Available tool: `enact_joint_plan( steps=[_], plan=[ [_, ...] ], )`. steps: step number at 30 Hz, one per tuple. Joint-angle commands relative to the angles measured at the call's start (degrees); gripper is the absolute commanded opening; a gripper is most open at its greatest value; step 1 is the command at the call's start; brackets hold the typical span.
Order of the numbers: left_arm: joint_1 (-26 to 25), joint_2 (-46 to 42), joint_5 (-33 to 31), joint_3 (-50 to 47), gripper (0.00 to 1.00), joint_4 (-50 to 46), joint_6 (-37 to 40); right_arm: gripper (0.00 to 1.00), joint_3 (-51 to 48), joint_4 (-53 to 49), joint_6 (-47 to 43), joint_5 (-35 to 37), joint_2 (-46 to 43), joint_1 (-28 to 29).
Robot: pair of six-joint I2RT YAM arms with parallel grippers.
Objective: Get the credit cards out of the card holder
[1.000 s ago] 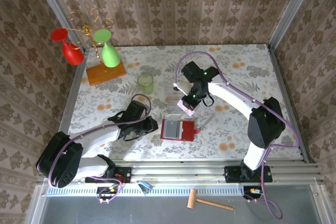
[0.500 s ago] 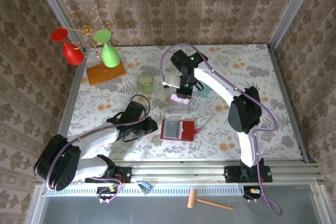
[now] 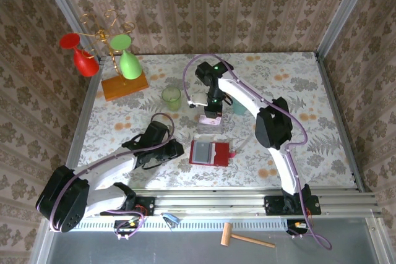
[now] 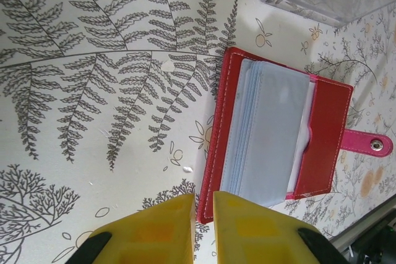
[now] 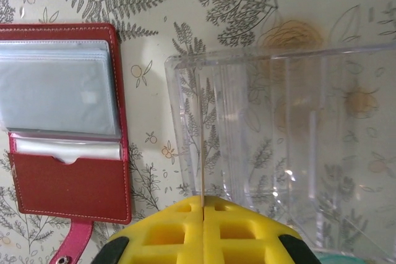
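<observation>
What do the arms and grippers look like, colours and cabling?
The left arm and right arm have white links, black joint housings and a purple cable looping along each. A green light glows near the right wrist. The left gripper and right gripper have blocky yellow fingers on black mounts.

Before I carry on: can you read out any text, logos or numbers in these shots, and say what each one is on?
There is no readable text, label or number.
The card holder is plain red with blank clear pockets. The snap on its tab is too small to show any marking.
The card in the right gripper is seen edge-on in the right wrist view, and its face is too small to read in the top view.
The clear box shows no marking.
</observation>
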Motion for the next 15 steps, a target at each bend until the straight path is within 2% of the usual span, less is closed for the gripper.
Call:
enact_joint_plan(
  steps=[1, 15],
  plan=[
    [0.48, -0.44, -0.73, -0.64, 0.16, -1.36, -0.36, 0.0, 1.36, -3.69, -2.16, -1.85, 2.24, 0.15],
    [0.76, -0.19, -0.73, -0.99, 0.16, -1.77, -0.45, 0.0, 4.13, -5.7, -2.95, -5.2, 8.34, 0.06]
  ],
)
